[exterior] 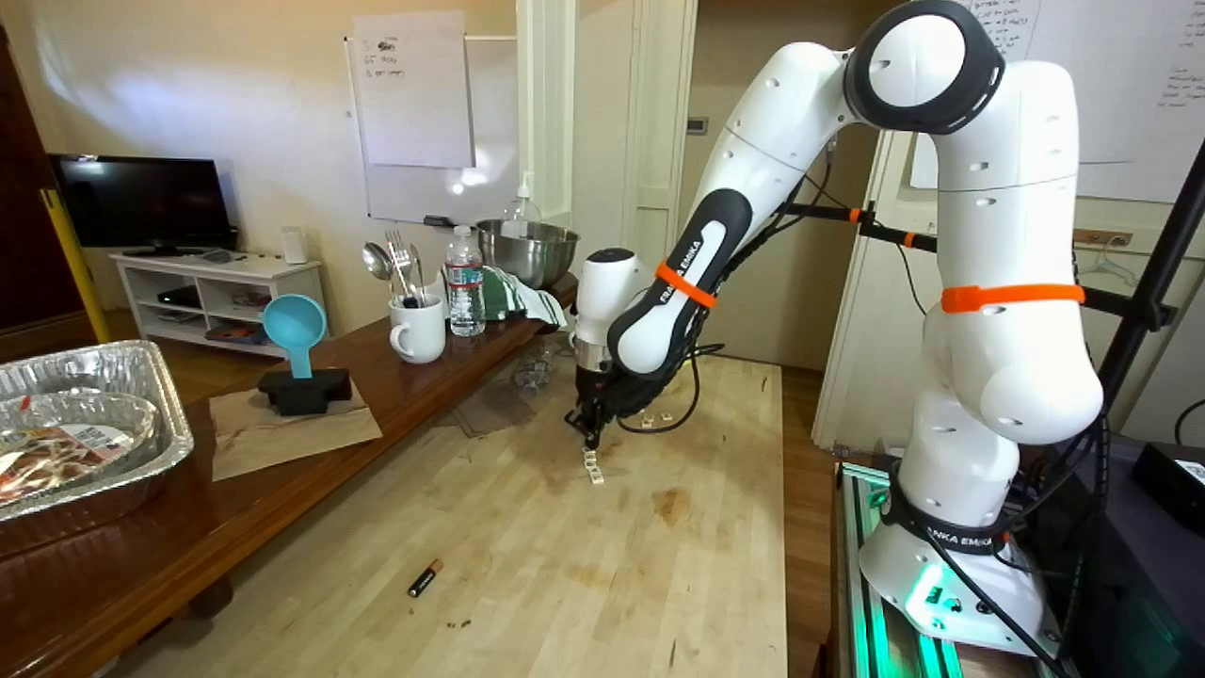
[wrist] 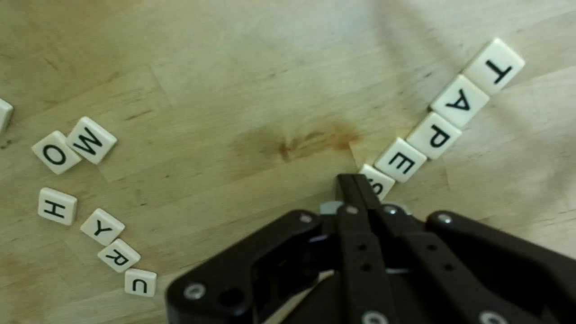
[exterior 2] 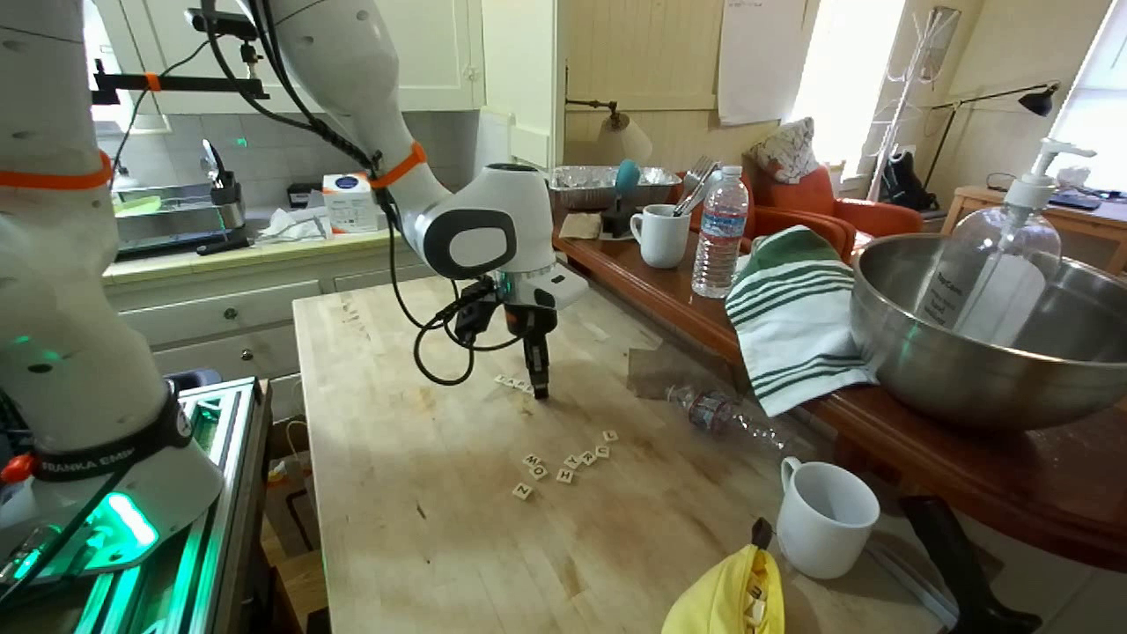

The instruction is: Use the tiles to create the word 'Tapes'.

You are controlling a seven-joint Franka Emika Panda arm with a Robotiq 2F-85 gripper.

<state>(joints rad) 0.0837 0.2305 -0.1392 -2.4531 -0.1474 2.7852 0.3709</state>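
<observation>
Across the wood tbl [exterior 2: 423,546], five tiles [wrist: 468,96] spell TAPES in a slanting row: T [wrist: 493,66], A [wrist: 459,101], P [wrist: 434,135], E [wrist: 400,159] & S [wrist: 380,182], neighbors touching or nearly so. The gripper [wrist: 353,180], fingers [wrist: 345,189] pressed together, points down just beside the S and partly hides it; can't tell from here if the two touch. Well apart from the row lie more tiles, incl. O [wrist: 56,152], H [wrist: 57,206], Y [wrist: 102,227], R [wrist: 119,255] & U [wrist: 140,282], in a loose scatter, w/ the O touching its neighbor. On the same tbl, a yellow pouch [exterior 2: 722,594] sits nr a mug [exterior 2: 828,519], and a batt. [exterior: 425,578] lies well apart from the lettered row.
</observation>
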